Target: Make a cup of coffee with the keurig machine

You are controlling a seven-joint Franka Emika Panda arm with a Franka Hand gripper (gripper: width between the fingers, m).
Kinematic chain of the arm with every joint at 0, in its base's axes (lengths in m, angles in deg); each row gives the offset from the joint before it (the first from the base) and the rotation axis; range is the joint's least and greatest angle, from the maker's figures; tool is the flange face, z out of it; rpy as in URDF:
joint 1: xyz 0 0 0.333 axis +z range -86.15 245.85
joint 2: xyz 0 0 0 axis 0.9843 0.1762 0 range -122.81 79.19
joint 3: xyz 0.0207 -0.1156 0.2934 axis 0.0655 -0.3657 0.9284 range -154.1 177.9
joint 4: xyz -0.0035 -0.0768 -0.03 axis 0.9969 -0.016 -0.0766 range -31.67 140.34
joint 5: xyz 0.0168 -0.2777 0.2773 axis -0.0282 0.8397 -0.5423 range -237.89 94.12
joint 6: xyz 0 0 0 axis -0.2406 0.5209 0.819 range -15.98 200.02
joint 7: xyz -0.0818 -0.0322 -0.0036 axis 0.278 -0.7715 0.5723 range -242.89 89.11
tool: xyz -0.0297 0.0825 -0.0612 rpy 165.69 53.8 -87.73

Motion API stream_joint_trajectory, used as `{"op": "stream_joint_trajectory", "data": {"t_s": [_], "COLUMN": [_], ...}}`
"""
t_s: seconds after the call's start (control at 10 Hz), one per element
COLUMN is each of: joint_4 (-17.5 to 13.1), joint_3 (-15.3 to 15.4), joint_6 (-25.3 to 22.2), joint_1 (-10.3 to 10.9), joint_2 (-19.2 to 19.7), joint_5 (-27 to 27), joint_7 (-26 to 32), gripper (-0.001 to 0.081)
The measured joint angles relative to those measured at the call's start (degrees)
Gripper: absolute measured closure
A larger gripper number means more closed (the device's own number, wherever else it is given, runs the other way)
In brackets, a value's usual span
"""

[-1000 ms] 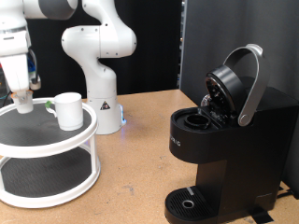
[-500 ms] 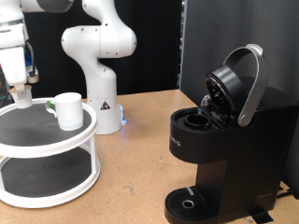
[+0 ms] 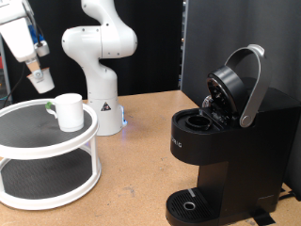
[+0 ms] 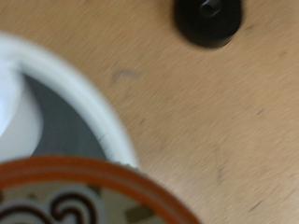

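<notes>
Risen gripper (image 3: 41, 85); keurig machine (image 3: 226, 141) lid open.

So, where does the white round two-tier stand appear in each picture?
Exterior view: the white round two-tier stand fills the lower left, with the small white ceramic mug on its top tier and the gripper above it.
Wrist view: a curved piece of its white rim and part of its dark mesh top show, next to bare table.
Shared landmark: the brown wooden table.

My arm (image 3: 99, 52) is white. Cup (image 3: 69, 110): white, green on the handle. Keurig machine (image 3: 226, 141): matte black, silver-grey handle. Shelf stand (image 3: 47, 155): white rims, dark mesh. Table (image 3: 132, 179): tan wood.
</notes>
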Motion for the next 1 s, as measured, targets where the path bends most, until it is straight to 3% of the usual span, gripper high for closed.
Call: {"op": "stream_joint_trajectory", "data": {"t_s": [0.3,0.6,1.0], "joint_4": [-3.5,-1.9,-1.9], "joint_3": [3.1,2.7,7.5], "joint_6": [-2.4,1.4,5.6], "joint_1": [1.1,1.2,3.9], "joint_2": [1.2,1.0,1.3], "joint_5": [-2.2,-6.6,-14.7], "joint_7": [-8.6,-7.0,-16.8], "gripper": [0.037,0.037,0.037]}}
